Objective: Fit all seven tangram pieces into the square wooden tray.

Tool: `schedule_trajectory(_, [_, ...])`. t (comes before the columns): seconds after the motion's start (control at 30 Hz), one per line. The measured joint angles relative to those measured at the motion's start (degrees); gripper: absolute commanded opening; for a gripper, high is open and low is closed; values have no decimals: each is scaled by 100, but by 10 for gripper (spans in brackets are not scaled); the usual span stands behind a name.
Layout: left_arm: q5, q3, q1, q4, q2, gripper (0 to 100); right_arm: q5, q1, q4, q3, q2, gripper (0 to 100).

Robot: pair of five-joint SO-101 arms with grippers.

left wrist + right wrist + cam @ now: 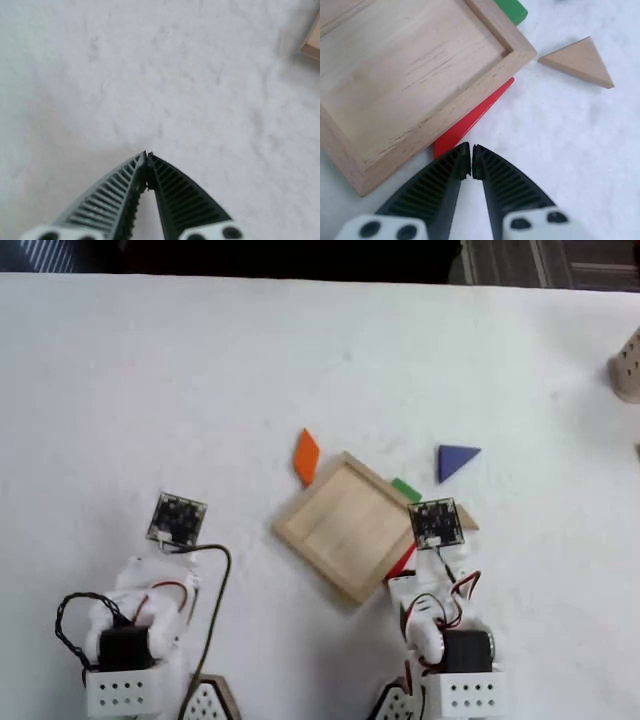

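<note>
A white tabletop (pixel 200 370) with a slightly rough, cloth-like surface spans nearly the whole high view. At its right edge stands a beige, tapering object dotted with small holes (pixel 627 365), partly cut off. Beyond the far edge lies a dark strip (pixel 250 255), with grey striped flooring (pixel 560 262) at the far right corner.

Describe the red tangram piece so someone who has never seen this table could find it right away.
Find the square wooden tray in the middle of the white table. Along its outer edge nearest the right gripper lies a long, thin red piece, against the wood. It is the only red one; the green piece sits past the corner, and the plain wooden triangle lies apart.
</note>
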Motion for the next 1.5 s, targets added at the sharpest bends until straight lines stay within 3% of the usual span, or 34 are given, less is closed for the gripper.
schedule_trajectory(0.83, [0,0,0,0,0,20,0,0,0,0,0,18])
schedule_trajectory(1.37, [0,0,0,-782,0,22,0,0,0,0,0,18])
schedule_trajectory(1.5, [0,-158,0,-844,0,84,0,0,0,0,0,18])
